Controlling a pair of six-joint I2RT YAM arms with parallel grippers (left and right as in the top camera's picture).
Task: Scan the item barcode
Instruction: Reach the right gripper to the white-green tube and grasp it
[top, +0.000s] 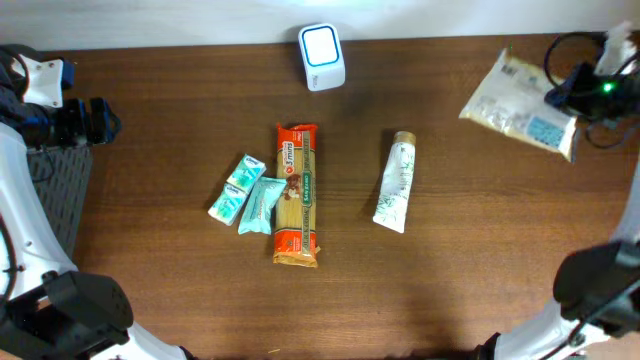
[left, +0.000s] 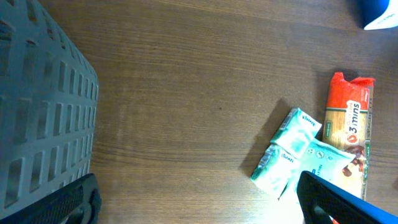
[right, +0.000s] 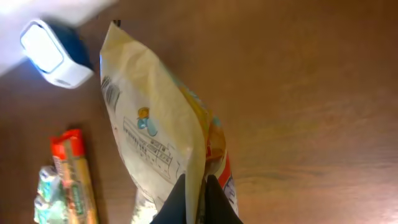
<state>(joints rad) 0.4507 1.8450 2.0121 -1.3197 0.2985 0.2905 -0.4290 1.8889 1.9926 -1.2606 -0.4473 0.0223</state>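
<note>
**Scanning task, put-down step.** The right gripper (right: 196, 200) is closed tight, its fingers pinching one edge of a crinkled cream plastic pouch with yellow and red print (right: 158, 134). The pouch is held over the far right corner of the brown wooden table (top: 480, 250). The white box-shaped scanner with a blue-lit face (top: 322, 55) stands at the middle of the far edge, well apart from the pouch. In the right wrist view, a small striped patch near the pouch's far edge may be the barcode, but it is too small to confirm.

The left gripper (left: 199, 208) is spread wide and holds nothing. It hovers at the left side, beside a grey perforated plastic crate (left: 43, 112).

Lying unheld in the middle of the table:
- a long orange-red spaghetti pack (top: 297, 195);
- two teal tissue packs (top: 237, 188), touching each other and just beside the spaghetti pack;
- a white squeeze tube (top: 395, 182), apart to the other side.

**Judged stage:** the item is being put down at the right, away from the scanner. The next move calls for setting the pouch down on the table at the right. The gripper must then open and leave it there. The film is creased, and a grip on a thin edge probably leaves the pouch free to swing.
</note>
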